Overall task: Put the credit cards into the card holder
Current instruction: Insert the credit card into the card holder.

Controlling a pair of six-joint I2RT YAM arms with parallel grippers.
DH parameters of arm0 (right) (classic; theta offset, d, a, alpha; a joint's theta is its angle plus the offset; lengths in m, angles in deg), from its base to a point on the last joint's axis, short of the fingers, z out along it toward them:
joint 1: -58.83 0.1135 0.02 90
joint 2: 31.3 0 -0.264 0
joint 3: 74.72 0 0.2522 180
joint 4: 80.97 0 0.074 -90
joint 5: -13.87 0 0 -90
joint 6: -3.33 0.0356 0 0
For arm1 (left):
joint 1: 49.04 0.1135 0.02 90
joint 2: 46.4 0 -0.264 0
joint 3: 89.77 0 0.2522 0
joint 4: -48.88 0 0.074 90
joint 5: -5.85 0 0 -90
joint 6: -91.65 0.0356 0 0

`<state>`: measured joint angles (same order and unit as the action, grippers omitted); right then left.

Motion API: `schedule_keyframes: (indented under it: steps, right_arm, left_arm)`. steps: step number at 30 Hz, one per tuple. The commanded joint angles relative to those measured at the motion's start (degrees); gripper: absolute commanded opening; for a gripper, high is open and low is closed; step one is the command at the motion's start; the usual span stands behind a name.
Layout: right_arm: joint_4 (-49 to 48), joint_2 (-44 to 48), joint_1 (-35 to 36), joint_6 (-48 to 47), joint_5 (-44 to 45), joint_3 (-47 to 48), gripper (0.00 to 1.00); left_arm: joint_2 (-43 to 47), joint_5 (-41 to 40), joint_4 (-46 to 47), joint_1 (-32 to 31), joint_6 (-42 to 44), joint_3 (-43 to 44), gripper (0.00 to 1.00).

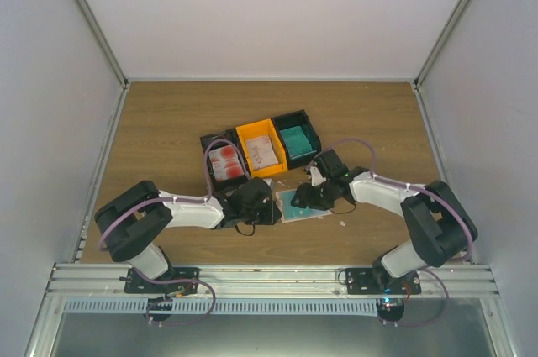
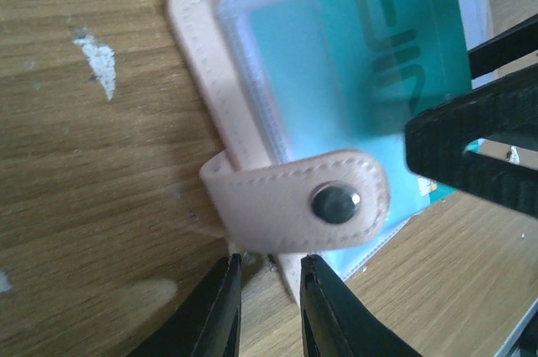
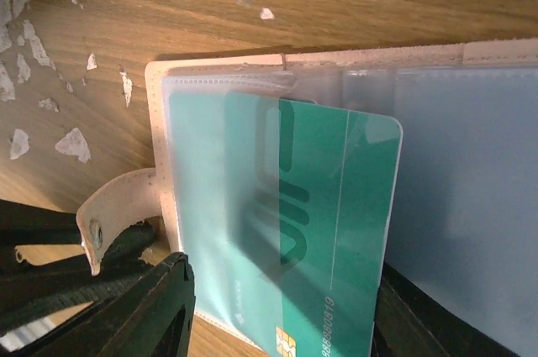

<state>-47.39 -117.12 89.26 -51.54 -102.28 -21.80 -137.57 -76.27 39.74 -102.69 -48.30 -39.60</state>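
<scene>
Card holder [image 1: 299, 203]: open on the surface [image 1: 168, 122].
Teal card [image 3: 336, 223]: half into its pocket [image 3: 197, 206].
Right end effector [image 3: 282, 290]: jaws wide astride the card, can't tell if it's gripping.
Left end effector [image 2: 269, 271]: nearly closed by the holder's strap [image 2: 277, 197], pinch unclear.
Risk: holder slides, so the card jams or buckles, imo.

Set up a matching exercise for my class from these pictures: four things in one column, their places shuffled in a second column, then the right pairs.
Things
1. teal card
2. red-blotched cards
3. pale cards
4. card holder

Places
A. in the orange tray
B. lying open on the table
C. partly slid into a clear pocket
D. in the left black tray

Pairs: 1-C, 2-D, 3-A, 4-B
</scene>
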Motion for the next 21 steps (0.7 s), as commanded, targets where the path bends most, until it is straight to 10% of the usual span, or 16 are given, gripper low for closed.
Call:
schedule_keyframes:
  steps: [1,21]
  right_arm:
    - [5.1,-2.9,4.1,-1.8,9.0,3.5,0.52]
    - [10.4,-0.1,6.4,0.1,27.9,8.0,0.7]
  left_arm:
    - [-2.4,-1.0,-1.6,-0.5,1.0,1.3,0.24]
    - [-3.0,-4.2,-4.8,-0.5,-0.8,3.1,0.25]
